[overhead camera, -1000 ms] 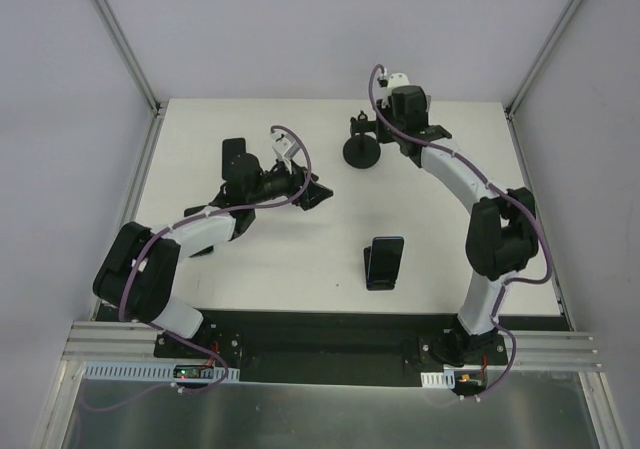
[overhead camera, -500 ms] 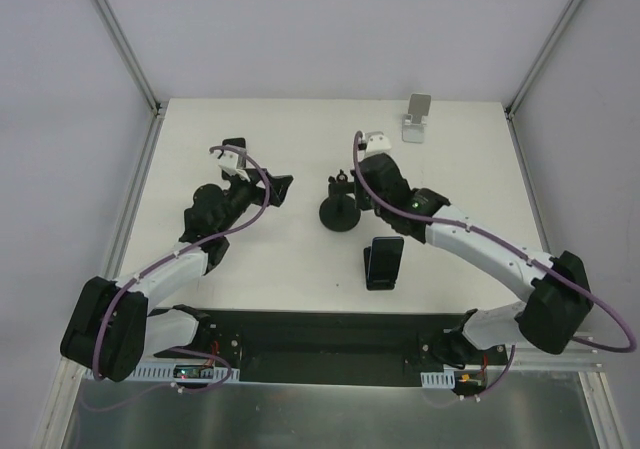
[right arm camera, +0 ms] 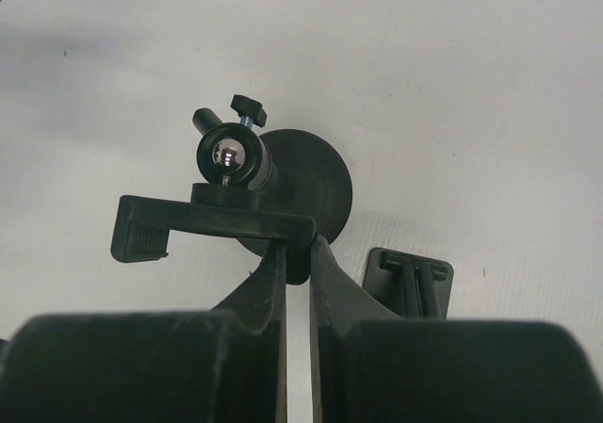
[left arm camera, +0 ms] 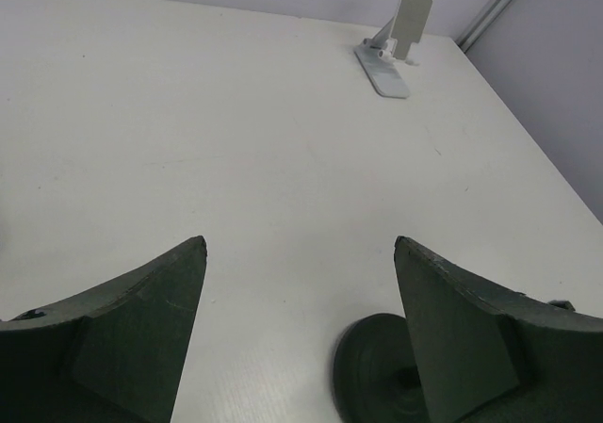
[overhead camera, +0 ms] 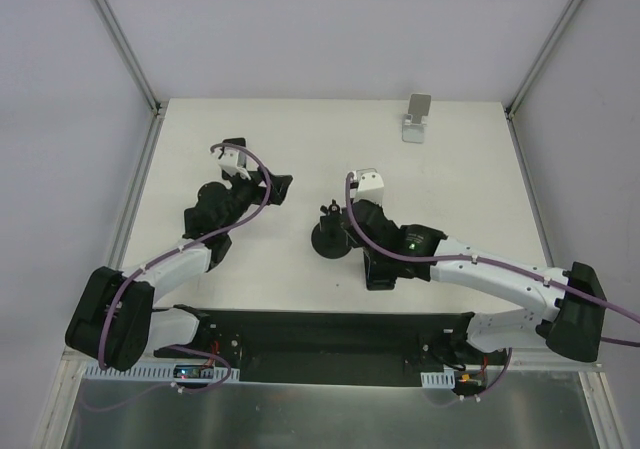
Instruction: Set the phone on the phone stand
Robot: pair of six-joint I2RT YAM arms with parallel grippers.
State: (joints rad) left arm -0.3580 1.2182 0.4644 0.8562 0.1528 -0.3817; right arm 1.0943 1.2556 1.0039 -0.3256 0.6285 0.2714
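My right gripper [overhead camera: 338, 231] [right arm camera: 298, 246] is shut on the clamp bar of a black phone stand [overhead camera: 328, 241] with a round base [right arm camera: 311, 183] and a ball joint. It holds the stand at the table's middle. The dark phone [overhead camera: 381, 273] leans on a small black prop just right of it, mostly hidden under my right arm. A ribbed black piece [right arm camera: 410, 282] shows in the right wrist view. My left gripper [overhead camera: 280, 187] [left arm camera: 297, 244] is open and empty, left of the stand, whose base [left arm camera: 377, 381] shows by its right finger.
A white folding phone stand [overhead camera: 418, 117] [left arm camera: 396, 41] stands at the far right of the white table [overhead camera: 250, 259]. Metal frame posts rise at the far corners. The black base rail runs along the near edge.
My right arm has carried the black stand from the far middle toward the near middle, next to the phone. My left arm pulled back to the left. The white stand has come into view.
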